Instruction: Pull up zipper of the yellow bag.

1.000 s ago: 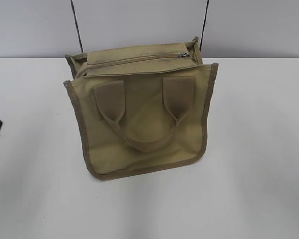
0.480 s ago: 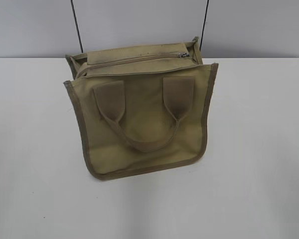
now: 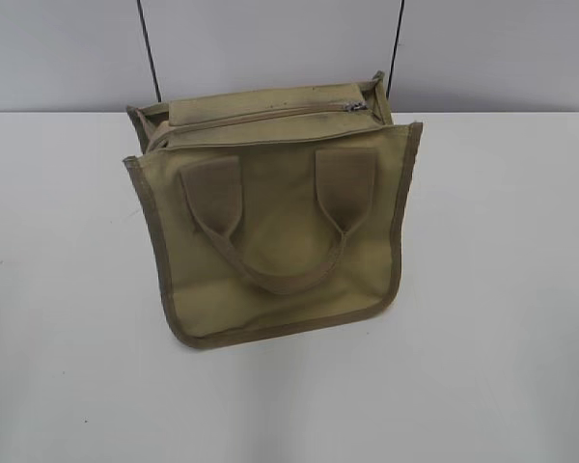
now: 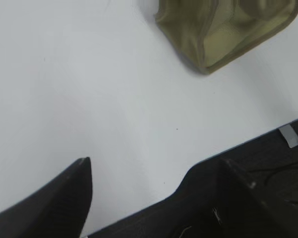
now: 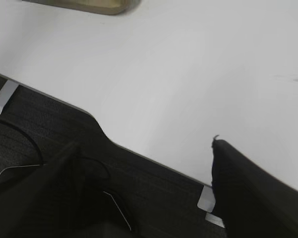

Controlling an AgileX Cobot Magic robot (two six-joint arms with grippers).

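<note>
The left pincer (image 4: 139, 183) hangs over the near edge of the desk (image 4: 89, 89), its two dark fingers spread wide with nothing between them; one fingertip (image 4: 83, 171) shows against the white top, the other is lost against the dark floor. The right pincer (image 5: 144, 163) is likewise spread and empty, one finger (image 5: 238, 183) over the desk edge, the other over the dark floor. Both are well apart from the bag (image 3: 275, 231); each wrist view catches only a corner of it at the top of the picture.

In the exterior view neither pincer shows. The bag lies on the middle of the desk toward the back, its broad face tilted up, a handle (image 3: 280, 275) drooping across it. The zipper (image 3: 261, 118) runs along the top panel, its silver pull (image 3: 354, 107) at the right end.
</note>
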